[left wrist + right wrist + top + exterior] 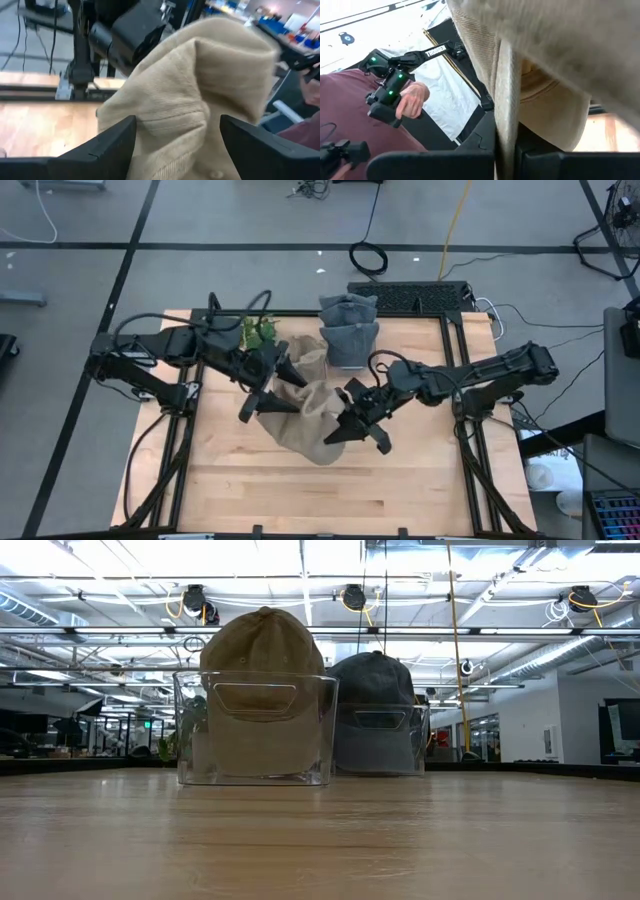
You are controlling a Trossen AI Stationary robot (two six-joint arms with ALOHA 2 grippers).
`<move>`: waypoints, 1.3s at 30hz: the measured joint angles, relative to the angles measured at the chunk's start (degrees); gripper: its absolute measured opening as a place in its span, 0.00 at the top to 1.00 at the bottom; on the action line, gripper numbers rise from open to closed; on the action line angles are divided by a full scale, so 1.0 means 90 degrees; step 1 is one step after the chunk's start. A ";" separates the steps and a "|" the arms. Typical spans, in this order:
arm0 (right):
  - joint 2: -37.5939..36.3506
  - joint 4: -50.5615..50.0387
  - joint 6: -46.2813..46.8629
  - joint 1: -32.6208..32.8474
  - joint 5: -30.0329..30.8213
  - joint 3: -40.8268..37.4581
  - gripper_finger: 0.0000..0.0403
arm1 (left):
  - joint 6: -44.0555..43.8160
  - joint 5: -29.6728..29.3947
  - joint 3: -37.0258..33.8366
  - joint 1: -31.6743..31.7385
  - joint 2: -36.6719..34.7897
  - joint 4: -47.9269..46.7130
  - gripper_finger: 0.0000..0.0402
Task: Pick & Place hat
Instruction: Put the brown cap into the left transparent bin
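A tan hat (305,420) hangs in the air over the middle of the table, between my two grippers. It does not show in the low view. My right gripper (345,430) is on the hat's right side and is shut on its brim. My left gripper (268,392) is on the hat's left side. Its fingers stand wide apart on either side of the crown (200,85), which fills the gap between them. My left gripper has the hat's crumpled crown between its wide-spread fingers (112,142), coming level from the table's left. The cloth lies close to both inner sides; I cannot tell whether they touch it. My right gripper pinches the brim's edge (507,115) between its two shut fingers (470,150), coming about level from the table's right. The brim stands edge-on in the hold, and the hat is clear of the table.
Two clear bins stand at the table's far side. One holds another tan hat (258,690) and the other holds a grey hat (375,710). A green object (260,332) lies at the far left. In the right wrist view, a person's hand (412,100) holds a control device beyond the table.
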 joint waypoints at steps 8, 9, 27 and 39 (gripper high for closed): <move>0.0109 -0.0030 0.0086 0.0012 0.0006 0.0000 1.00 | -0.0353 -0.0016 0.0000 0.0000 0.0004 -0.0076 0.32; 0.0103 -0.0012 0.0086 0.0007 0.0010 0.0000 1.00 | -0.0476 0.0008 0.0000 0.0000 0.0012 -0.0150 0.37; 0.0056 -0.0298 -0.0749 -0.0066 -0.0302 0.0000 0.99 | -0.1284 0.1252 -0.0002 0.0056 -0.0340 0.0336 0.99; -0.0348 -0.0333 -0.0419 -0.0291 -0.0564 -0.0002 0.66 | -0.1950 0.1705 -0.0002 0.0173 -0.0761 0.0432 0.99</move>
